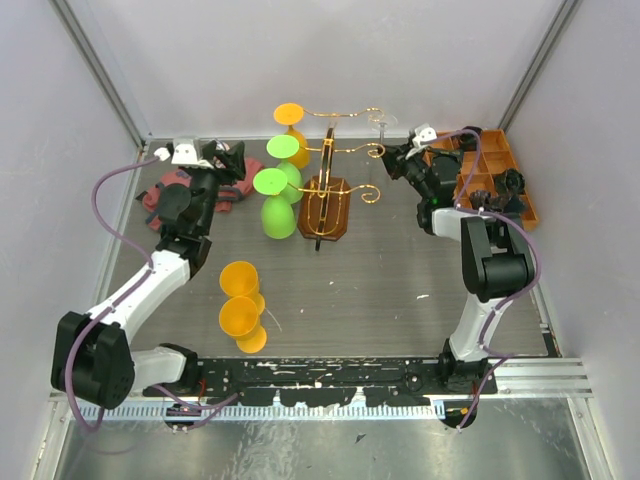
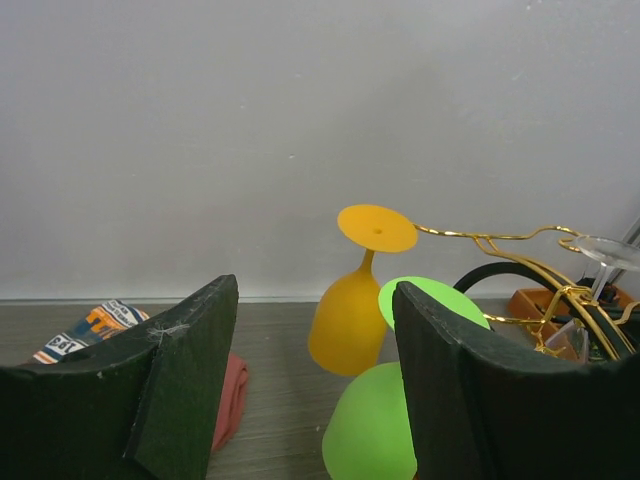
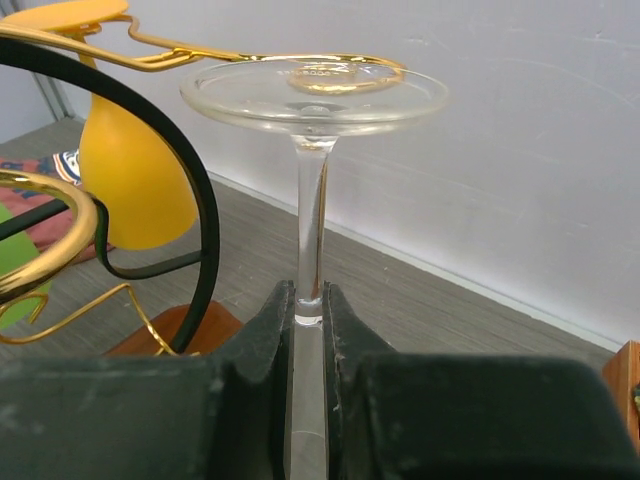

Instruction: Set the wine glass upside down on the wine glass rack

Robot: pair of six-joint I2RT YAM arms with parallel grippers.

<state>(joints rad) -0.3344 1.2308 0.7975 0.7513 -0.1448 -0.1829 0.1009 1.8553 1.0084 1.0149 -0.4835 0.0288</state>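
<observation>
Gleaming clear and smooth, the wine glass is upside down at the far right of the bench, its flat round foot on top and its thin stem running straight down. The right gripper has its matte black jaws closed on that stem, pinching it low down. A curled gold wire tip lies across the foot at the same height; whether wire and glass touch I cannot tell. From above, the glass sits by the far right scroll of the wine glass rack.

The rack is thin gold wire with scroll-ended arms, a black arched bar and a brown octagonal wooden base, standing mid-bench toward the far side. On its left arms hang three opaque, matte glasses, feet up: an orange glass farthest, a green glass next, and a second green glass nearest.

The left gripper is left of the rack, its black wedge-shaped jaws apart with nothing between them. Just beside it lies a crumpled red cloth.

Two more orange goblets stand on the grey wood-grain bench, nearer the arm bases. A brown compartment tray sits at the far right.
</observation>
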